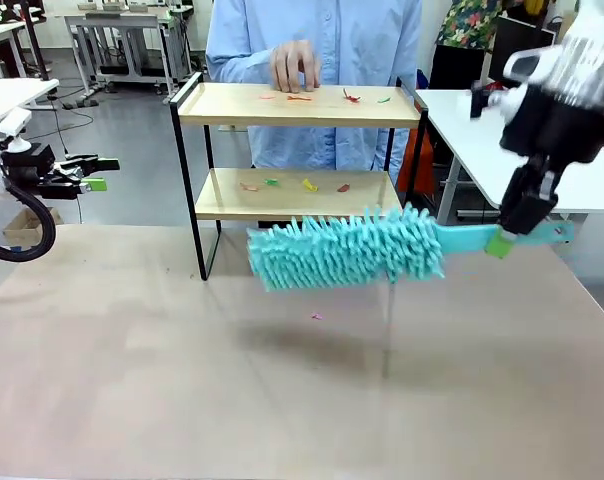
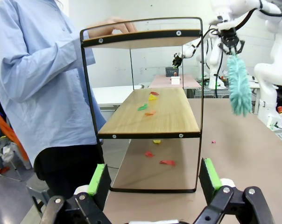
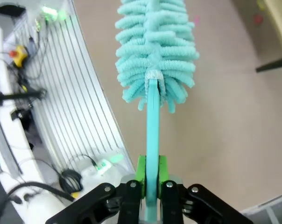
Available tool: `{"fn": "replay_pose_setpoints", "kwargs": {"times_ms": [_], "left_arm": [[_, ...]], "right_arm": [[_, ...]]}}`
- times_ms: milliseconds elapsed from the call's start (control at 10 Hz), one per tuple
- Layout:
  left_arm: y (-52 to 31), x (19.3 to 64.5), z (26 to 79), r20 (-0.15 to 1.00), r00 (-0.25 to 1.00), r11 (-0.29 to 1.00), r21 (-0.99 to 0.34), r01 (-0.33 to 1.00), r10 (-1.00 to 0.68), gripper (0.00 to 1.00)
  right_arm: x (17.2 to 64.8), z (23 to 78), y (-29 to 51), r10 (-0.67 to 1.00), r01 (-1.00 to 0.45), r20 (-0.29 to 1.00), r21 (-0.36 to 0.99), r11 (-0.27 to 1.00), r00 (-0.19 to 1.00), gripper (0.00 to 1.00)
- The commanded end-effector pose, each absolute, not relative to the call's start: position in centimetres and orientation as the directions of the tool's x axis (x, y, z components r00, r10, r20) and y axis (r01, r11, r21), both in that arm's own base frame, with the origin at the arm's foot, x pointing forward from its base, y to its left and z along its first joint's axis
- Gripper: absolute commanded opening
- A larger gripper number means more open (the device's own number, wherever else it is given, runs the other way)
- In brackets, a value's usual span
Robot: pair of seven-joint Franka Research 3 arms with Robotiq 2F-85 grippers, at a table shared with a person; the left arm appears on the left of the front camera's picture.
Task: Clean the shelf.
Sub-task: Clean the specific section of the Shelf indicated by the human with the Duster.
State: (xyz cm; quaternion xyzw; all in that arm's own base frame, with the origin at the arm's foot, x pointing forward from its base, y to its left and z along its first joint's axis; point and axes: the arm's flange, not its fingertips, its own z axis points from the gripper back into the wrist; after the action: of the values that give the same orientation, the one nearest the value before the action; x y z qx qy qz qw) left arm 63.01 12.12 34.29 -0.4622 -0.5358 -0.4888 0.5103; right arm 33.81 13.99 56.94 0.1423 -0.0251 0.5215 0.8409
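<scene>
Shelf (image 1: pixel 232 103) stands at far centre of the table (image 1: pixel 132 380), upright on its black legs. Both boards carry small coloured scraps (image 1: pixel 307 184); one more scrap lies on the table near of it. Person's hand (image 1: pixel 295 65) rests on top board, middle of the far edge, apparently steadying the unit.

Right gripper (image 1: pixel 502 240): clenched on the flat handle of a teal duster (image 1: pixel 347 250), green pads pinching it about midway along the handle. Duster hangs roughly level, head pointing left, above the table and just near of the lower board. Contact w/ shelf can't be confirmed.

Left gripper (image 2: pixel 153 176): released, jaws spread wide, nothing between them. It sits off to the left, looking at the shelf's end.

Handling assessment: shelf looks light and stiff, w/ thin frame and narrow footprint, so it is likely to slide or tip under a sideways sweep. Best hold is a frame upright or board edge. Boards look smooth, so scraps should brush off easily. Duster head is soft and floppy, handle prob. flexes; expect low sweeping force.
</scene>
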Motion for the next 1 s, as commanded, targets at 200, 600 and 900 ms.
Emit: {"fn": "replay_pose_setpoints", "kwargs": {"times_ms": [200,600,900], "left_arm": [[12.1,63.0,34.6,0.998,-0.056,0.098,0.057,0.994,-0.008,1.00],[12.1,63.0,34.6,0.998,-0.056,0.098,0.057,0.994,-0.008,1.00],[12.1,63.0,34.6,0.998,-0.056,0.098,0.057,0.994,-0.008,1.00]], "right_arm": [[29.8,61.9,20.4,0.681,-0.746,0.308,0.324,0.582,0.664,0.13],[29.2,62.5,20.4,0.701,-0.749,0.274,0.336,0.571,0.658,0.13],[28.9,62.5,20.8,0.713,-0.749,0.251,0.344,0.567,0.655,0.13]]}}
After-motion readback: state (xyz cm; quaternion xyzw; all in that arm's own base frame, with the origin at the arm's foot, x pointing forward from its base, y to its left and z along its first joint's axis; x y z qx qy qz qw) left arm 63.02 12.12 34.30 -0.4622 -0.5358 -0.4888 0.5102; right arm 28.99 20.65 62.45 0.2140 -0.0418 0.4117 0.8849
